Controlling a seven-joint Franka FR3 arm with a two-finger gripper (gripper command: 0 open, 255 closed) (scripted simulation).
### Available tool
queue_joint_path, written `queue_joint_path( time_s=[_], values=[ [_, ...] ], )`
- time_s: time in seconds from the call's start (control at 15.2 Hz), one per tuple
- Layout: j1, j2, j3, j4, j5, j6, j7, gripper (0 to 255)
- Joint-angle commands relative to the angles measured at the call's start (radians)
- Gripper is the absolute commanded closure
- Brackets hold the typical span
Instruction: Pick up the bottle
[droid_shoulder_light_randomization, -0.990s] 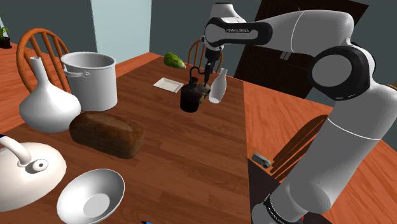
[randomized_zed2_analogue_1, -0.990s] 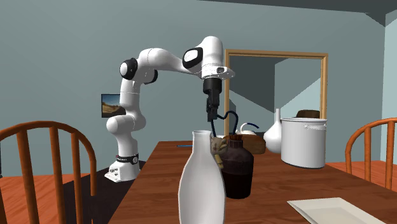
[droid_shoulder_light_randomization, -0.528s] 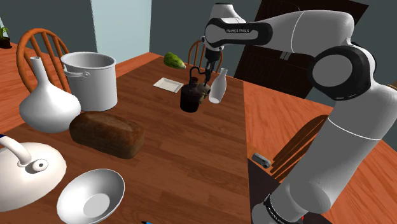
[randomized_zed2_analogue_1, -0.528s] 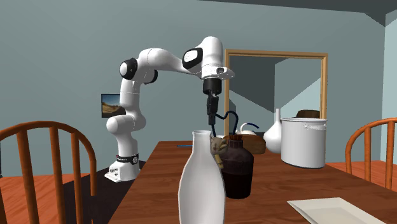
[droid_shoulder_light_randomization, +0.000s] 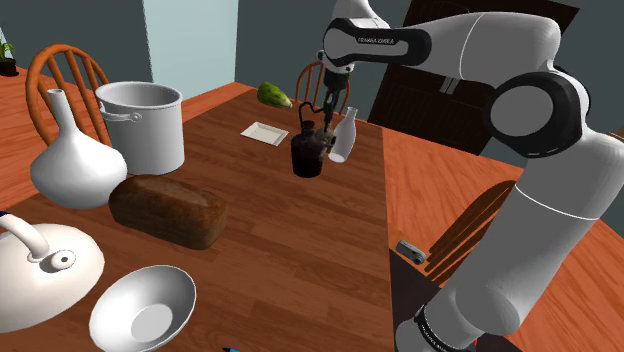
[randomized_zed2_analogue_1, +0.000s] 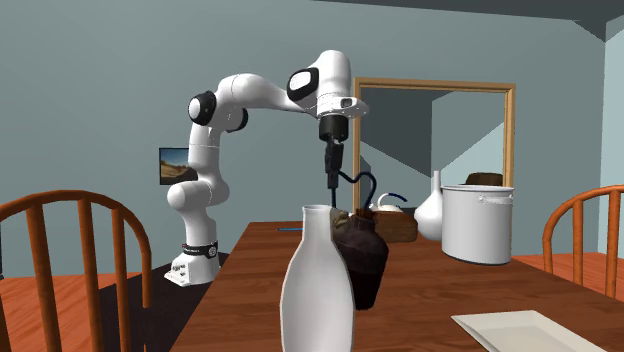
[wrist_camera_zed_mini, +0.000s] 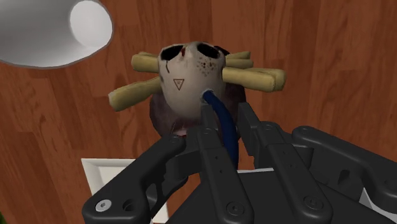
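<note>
At the far end of the worktop (droid_shoulder_light_randomization: 260, 220), the dark bottle (droid_shoulder_light_randomization: 307, 155) hangs tilted by its thin handle (wrist_camera_zed_mini: 211, 102), on which the pincer (wrist_camera_zed_mini: 226, 113) is clamped; it could swing, slip free, or topple the white bottle (droid_shoulder_light_randomization: 343, 137) just right.

dark bottle (randomized_zed2_analogue_1: 367, 262) half hidden, behind white bottle (randomized_zed2_analogue_1: 318, 290)

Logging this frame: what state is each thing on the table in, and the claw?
dark bottle, tilted, held by its handle
claw, shut on that bottle's blue handle
white bottle, upright, not held
pot, upright, no lid
bowl, upright, empty
</note>
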Motion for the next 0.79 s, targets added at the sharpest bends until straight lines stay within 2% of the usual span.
queue_joint_path(
  time_s=[0.0, 0.59, 0.73],
  values=[
    [-0.001, 0.003, -0.001, 0.035, 0.002, -0.027, -0.006, 255],
    [-0.002, 0.028, -0.001, 0.189, 0.009, -0.154, -0.028, 255],
    [-0.002, 0.029, -0.001, 0.192, 0.009, -0.157, -0.028, 255]
  ],
)
